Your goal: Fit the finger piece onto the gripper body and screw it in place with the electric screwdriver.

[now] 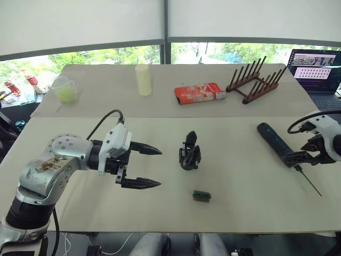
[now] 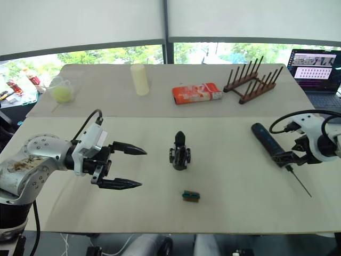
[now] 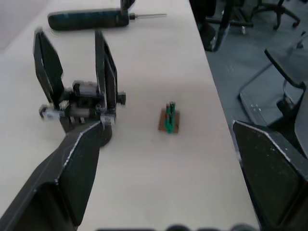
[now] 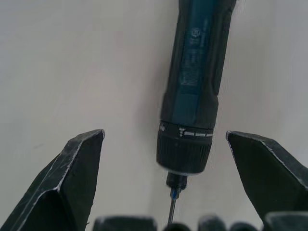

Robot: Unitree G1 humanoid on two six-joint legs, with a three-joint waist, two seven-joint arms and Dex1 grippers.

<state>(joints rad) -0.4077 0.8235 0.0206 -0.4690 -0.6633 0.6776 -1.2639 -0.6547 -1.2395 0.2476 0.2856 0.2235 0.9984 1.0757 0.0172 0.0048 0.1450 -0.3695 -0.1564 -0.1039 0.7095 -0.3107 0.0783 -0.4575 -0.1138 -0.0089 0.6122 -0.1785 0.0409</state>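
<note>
Left gripper [image 1: 155, 167] spread wide, empty, aimed at gripper body [image 1: 189, 152] upright mid-table; two fingers seem fitted already. Electric screwdriver [image 1: 274, 141] lies right — right gripper [image 4: 163, 180] open astride collar. Step: grasping driver; next, close on collar.

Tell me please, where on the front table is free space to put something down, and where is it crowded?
Free: the patch between the gripper body and the electric screwdriver, and the front strip right of the small green block. Crowded: between the open left gripper and the gripper body, and around the right gripper, open astride the screwdriver's tip end.
</note>
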